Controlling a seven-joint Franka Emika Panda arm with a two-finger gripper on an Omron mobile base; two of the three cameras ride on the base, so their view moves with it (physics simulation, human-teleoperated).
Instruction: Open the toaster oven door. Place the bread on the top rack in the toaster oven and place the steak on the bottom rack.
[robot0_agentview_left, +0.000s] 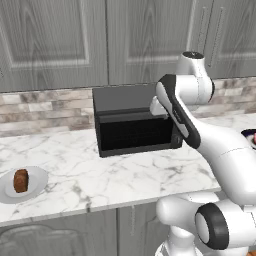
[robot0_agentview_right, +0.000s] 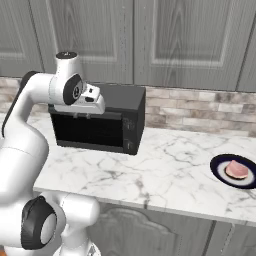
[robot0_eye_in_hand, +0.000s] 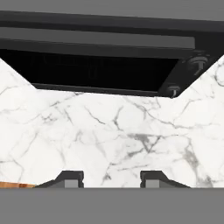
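Observation:
The black toaster oven (robot0_agentview_left: 131, 102) stands at the back of the counter with its toaster oven door (robot0_agentview_left: 135, 132) (robot0_agentview_right: 90, 131) (robot0_eye_in_hand: 96, 72) shut, so both racks are hidden. My gripper (robot0_agentview_left: 160, 115) (robot0_agentview_right: 82, 115) (robot0_eye_in_hand: 111, 179) hangs in front of the oven's top edge, pointing down at the counter. Its fingertips (robot0_eye_in_hand: 70, 178) stand apart with nothing between them. The bread (robot0_agentview_left: 21, 180) lies on a light plate (robot0_agentview_left: 40, 180) far left. The steak (robot0_agentview_right: 236, 170) rests on a dark plate (robot0_agentview_right: 217, 167) far right.
Two knobs (robot0_eye_in_hand: 199, 61) sit at the oven's right side. Grey cabinets hang above a stone backsplash (robot0_agentview_right: 200, 107). The marble counter (robot0_agentview_left: 125, 172) runs between the two plates, with its front edge close to the robot base.

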